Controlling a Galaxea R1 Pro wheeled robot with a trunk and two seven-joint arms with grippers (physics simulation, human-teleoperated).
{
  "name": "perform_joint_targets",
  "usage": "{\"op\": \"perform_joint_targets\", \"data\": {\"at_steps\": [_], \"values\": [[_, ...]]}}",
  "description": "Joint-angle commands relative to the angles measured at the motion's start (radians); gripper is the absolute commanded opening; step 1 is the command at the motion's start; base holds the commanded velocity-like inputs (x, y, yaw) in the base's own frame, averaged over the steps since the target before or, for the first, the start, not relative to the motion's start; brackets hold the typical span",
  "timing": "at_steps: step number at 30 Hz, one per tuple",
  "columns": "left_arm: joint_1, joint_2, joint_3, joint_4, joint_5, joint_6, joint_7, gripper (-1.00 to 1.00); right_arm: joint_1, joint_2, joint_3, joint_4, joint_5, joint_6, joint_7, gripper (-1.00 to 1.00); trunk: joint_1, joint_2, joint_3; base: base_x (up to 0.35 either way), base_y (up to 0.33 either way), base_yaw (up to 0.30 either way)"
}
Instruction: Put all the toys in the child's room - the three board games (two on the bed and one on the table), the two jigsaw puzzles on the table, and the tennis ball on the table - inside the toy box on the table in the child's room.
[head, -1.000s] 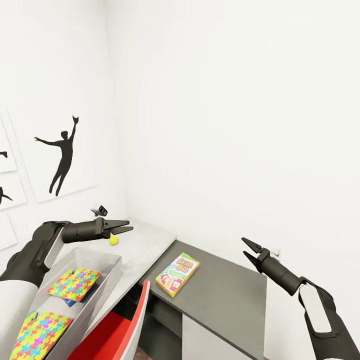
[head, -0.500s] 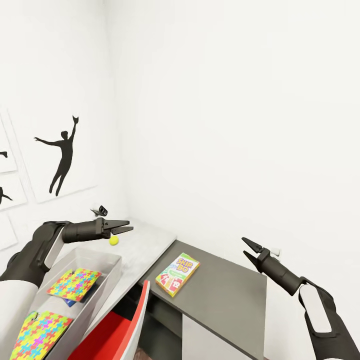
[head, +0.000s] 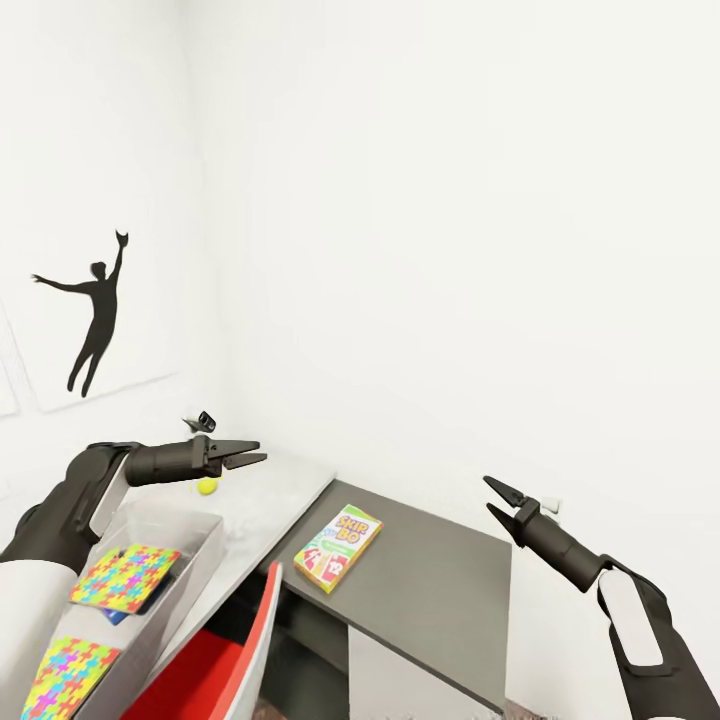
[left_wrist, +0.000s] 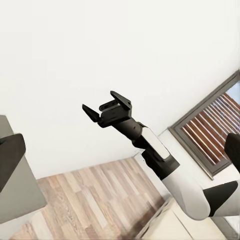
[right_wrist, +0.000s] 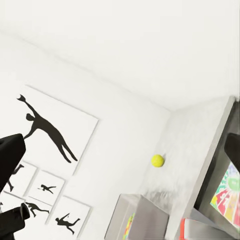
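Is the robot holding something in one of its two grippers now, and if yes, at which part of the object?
Nothing is held. The left gripper and the right gripper are both open and empty, hanging in the air above the table.

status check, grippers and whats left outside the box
Left gripper and right gripper open, empty. Tennis ball and Skip-Bo game outside toy box. Red chair tucked below.

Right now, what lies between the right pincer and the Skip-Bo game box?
Nothing: in the head view only bare dark cabinet top separates the open right pincer from the Skip-Bo board game.
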Motion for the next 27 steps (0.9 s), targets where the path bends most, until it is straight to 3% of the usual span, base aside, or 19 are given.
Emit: {"op": "perform_joint_targets", "data": {"at_steps": [1, 14, 27], "values": [[0.0, 0.0, -0.001, 0.0, 0.001, 0.011, -0.003, 1.0, -0.001, 0.0, -0.001, 0.001, -0.001, 0.006, 0.002, 1.0, 0.0, -0.001, 0.0, -0.123, -0.116, -0.271], [0.0, 0.0, -0.001, 0.0, 0.001, 0.01, -0.003, 1.0, -0.001, 0.002, -0.023, 0.004, -0.003, 0.008, 0.002, 1.0, 0.0, -0.001, 0.0, -0.101, -0.093, -0.271], [0.0, 0.0, -0.002, 0.0, 0.001, 0.01, -0.003, 1.0, -0.001, 0.001, -0.066, 0.048, -0.003, 0.007, 0.002, 1.0, 0.0, -0.001, -0.015, -0.004, -0.022, -0.086]]}}
